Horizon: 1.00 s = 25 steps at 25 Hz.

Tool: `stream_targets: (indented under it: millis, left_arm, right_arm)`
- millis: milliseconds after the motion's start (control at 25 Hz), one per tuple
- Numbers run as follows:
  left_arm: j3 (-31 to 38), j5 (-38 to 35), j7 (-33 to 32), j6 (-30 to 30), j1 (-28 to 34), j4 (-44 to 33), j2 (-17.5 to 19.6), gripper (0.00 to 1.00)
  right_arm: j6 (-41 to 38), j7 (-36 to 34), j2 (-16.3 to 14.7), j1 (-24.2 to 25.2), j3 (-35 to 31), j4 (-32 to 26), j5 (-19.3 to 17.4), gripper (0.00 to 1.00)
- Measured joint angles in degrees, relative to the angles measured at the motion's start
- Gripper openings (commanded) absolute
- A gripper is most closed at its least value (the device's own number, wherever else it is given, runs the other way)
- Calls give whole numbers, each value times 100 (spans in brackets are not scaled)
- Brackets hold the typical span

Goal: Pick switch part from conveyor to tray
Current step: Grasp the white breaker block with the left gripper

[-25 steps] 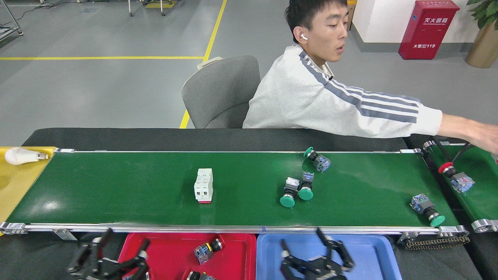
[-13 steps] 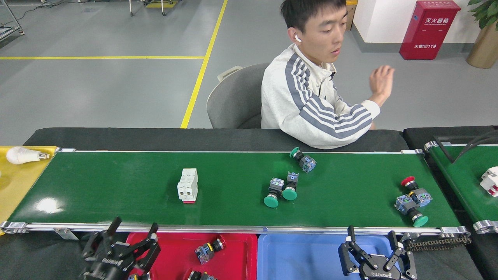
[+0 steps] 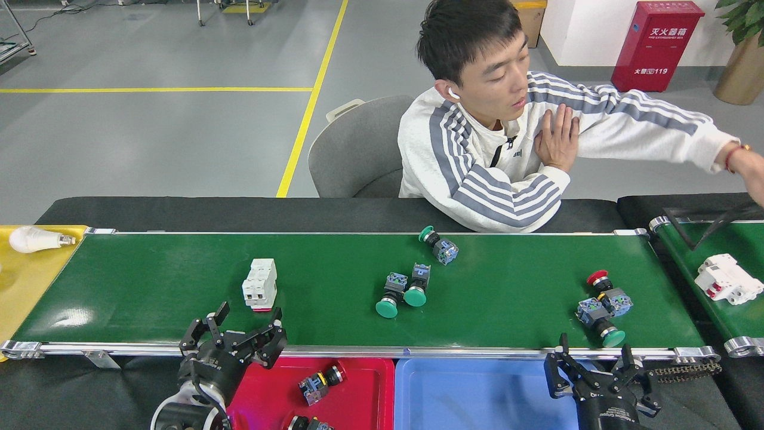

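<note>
Left gripper was spread, empty, at the conveyor near rail, just beside the white switch part. Right gripper likewise spread, empty. Part looked rigid, light, smooth plastic; grip its flat long sides.

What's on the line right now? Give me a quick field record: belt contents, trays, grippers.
conveyor: long green belt, silver rails
white breaker: on belt, left of centre
green push buttons: two side by side mid-belt, a third near the far rail
red push button: right end, touching a green-capped one
red tray: holds a red-capped switch, another partly cut off
blue tray: nothing visible in it
left gripper: open, at near rail, close to the breaker
right gripper: open, at near rail below the right pair
person: seated behind belt
</note>
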Motion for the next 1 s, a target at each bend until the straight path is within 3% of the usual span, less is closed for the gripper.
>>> stream_targets:
  millis: [80, 120, 160, 200, 240, 279, 399, 679, 998]
  left_arm:
    - [0, 0, -18, 166, -260, 333, 6, 96]
    - [0, 0, -21, 209, -353, 465, 19, 84]
    - [2, 0, -21, 259, -409, 556, 21, 67]
    - [1, 0, -12, 282, -424, 610, 21, 27]
    - [6, 6, -3, 306, -422, 649, 21, 13]
    - [31, 17, 21, 326, -423, 709, 20, 6]
    - [152, 27, 353, 375, -420, 784, 19, 1]
    - [166, 29, 792, 368, -225, 640, 41, 0]
    - [182, 302, 823, -454, 676, -1080, 62, 2]
  right_arm:
    - [2, 11, 0, -187, 0, 188, -2, 100]
    - [2, 11, 0, -299, 0, 291, -2, 100]
    - [3, 12, 0, -401, 0, 391, -2, 100]
    - [3, 12, 0, -513, 0, 507, -2, 100]
    - [3, 12, 0, -607, 0, 601, -2, 100]
    - [3, 12, 0, -690, 2, 697, -2, 100]
    - [4, 13, 0, -937, 17, 999, -2, 100]
    - [13, 15, 103, -1556, 114, 1609, -2, 100]
    - [20, 19, 342, -2147, 397, 2350, 0, 100]
